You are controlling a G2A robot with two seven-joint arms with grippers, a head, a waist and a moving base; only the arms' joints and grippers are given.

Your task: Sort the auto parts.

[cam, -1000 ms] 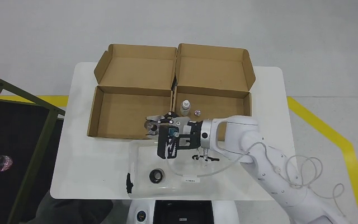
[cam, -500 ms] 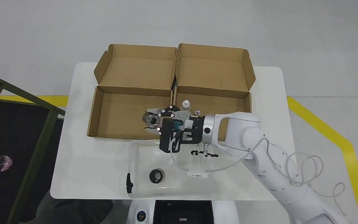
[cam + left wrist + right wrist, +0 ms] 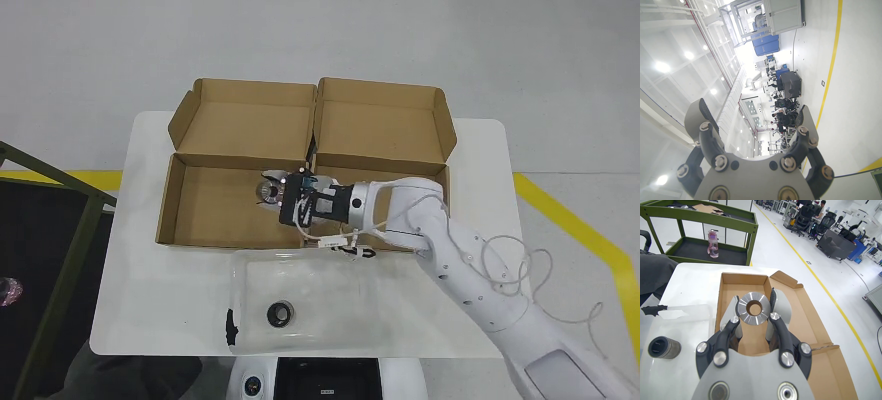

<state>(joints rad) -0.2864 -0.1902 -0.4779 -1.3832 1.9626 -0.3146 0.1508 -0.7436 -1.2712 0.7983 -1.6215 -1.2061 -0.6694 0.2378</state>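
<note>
dark bushing [image 3: 664,347] in clear tray [image 3: 390,300]

A green cart [image 3: 696,218] stood beyond the white tabletop's [image 3: 160,300] left edge, a pink water bottle [image 3: 712,244] upright on its lower shelf. A yellow floor line [image 3: 580,225] ran past the right edge.

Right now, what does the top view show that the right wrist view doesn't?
Top view: the long white arm reaching across the table. Right wrist view: chairs far across the room. Both: the right gripper shut on the ring over the box, and the bearing in the tray.
</note>
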